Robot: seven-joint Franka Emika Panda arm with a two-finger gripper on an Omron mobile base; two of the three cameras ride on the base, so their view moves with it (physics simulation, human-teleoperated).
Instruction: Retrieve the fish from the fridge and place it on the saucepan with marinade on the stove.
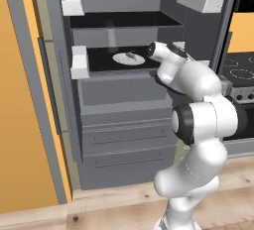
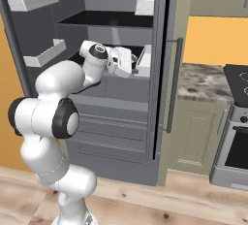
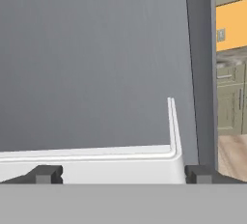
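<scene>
Hand [image 3: 120, 175] spread wide, empty, inside the open tall grey fridge [image 1: 124, 135], fingertips [image 3: 46, 174] just in front of a white door bin [image 3: 96, 162]. Small pale grey fish [image 1: 131, 55] lies on round white plate [image 1: 124, 59], black shelf [image 1: 101, 63], beside the hand.

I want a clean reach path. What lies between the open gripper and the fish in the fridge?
In the left base view, bare black shelf and the white plate rim; the fish lies on that plate, the arm's wrist beside it. The gripper faces a white door bin.

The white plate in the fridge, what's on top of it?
A small pale fish lies on the plate, on the fridge's black middle shelf. The arm's wrist covers the shelf's right end.
</scene>
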